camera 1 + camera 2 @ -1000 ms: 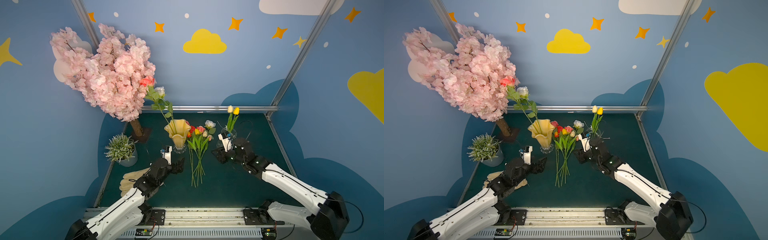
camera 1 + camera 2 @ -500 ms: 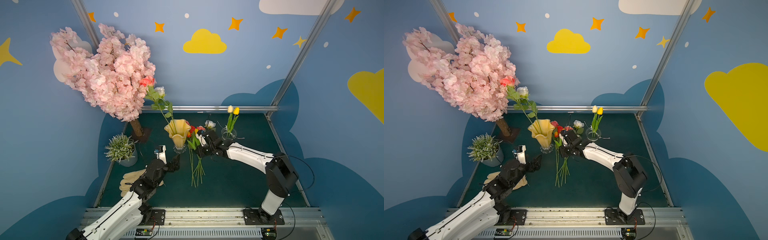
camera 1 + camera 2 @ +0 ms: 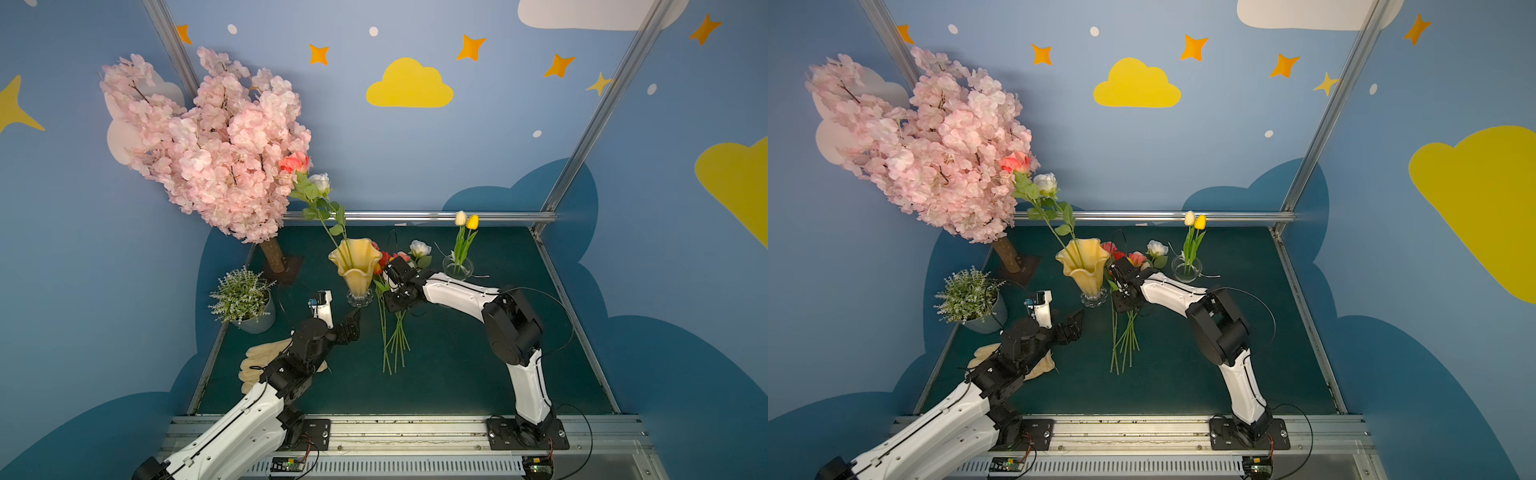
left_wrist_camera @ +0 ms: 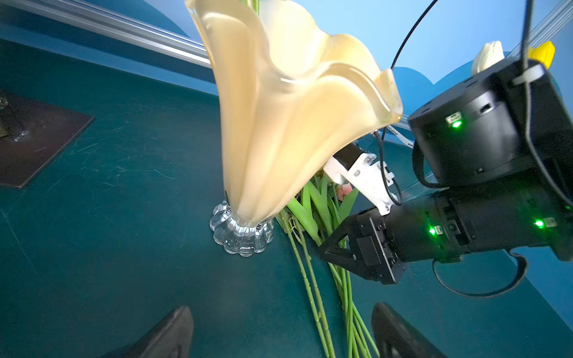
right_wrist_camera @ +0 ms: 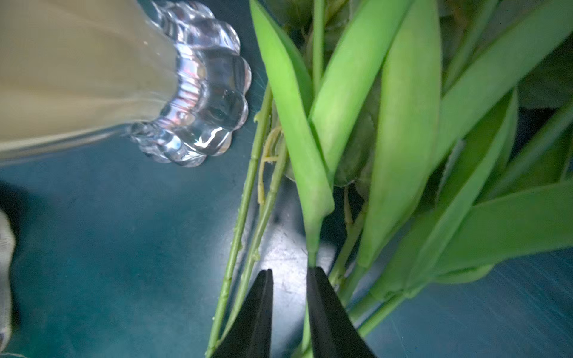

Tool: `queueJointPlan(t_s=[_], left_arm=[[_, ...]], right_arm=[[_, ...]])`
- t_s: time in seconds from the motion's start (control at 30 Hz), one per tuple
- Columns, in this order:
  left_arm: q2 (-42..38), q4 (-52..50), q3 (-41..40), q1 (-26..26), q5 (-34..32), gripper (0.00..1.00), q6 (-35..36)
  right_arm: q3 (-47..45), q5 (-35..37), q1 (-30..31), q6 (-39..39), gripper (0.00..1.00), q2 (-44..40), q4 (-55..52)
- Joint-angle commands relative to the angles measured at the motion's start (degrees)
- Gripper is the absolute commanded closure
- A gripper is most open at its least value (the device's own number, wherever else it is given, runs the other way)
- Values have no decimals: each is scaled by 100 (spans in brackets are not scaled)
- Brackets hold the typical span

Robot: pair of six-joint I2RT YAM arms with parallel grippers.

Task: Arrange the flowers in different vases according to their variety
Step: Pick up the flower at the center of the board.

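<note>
Green tabletop (image 5: 124,232) bears the flowers (image 5: 403,139), stems just beside the right hand (image 5: 288,272).

- Desk (image 3: 457,374): dark green, scuffed surface across the lower centre in both top views.
- Amber vase (image 3: 356,266): upright at frame centre on a clear foot.
- Clear glass vase (image 3: 457,268): upright, right of centre.
- Loose flowers (image 3: 392,345): lying flat between the vases, stems toward the frame bottom.
- Tree base plate (image 3: 291,266): left of the amber vase.
- Potted plant (image 3: 245,297): desk's left edge.
- Beige gloves (image 3: 257,361): lower left, partly covered.
</note>
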Motion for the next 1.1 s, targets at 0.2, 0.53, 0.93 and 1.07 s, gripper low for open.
queueJointPlan(t_s=[0.2, 0.53, 0.93, 1.07], left_arm=[[-63, 46, -53, 26, 121, 7, -17], [-83, 54, -62, 26, 152, 7, -20], [-93, 81, -76, 26, 197, 7, -30], [-66, 98, -75, 27, 233, 7, -40]], right_arm=[[217, 86, -70, 96, 73, 343, -288], [72, 184, -137, 82, 89, 236, -394], [-1447, 523, -554, 408, 100, -1145, -1], [-1848, 303, -609, 258, 100, -1796, 380]])
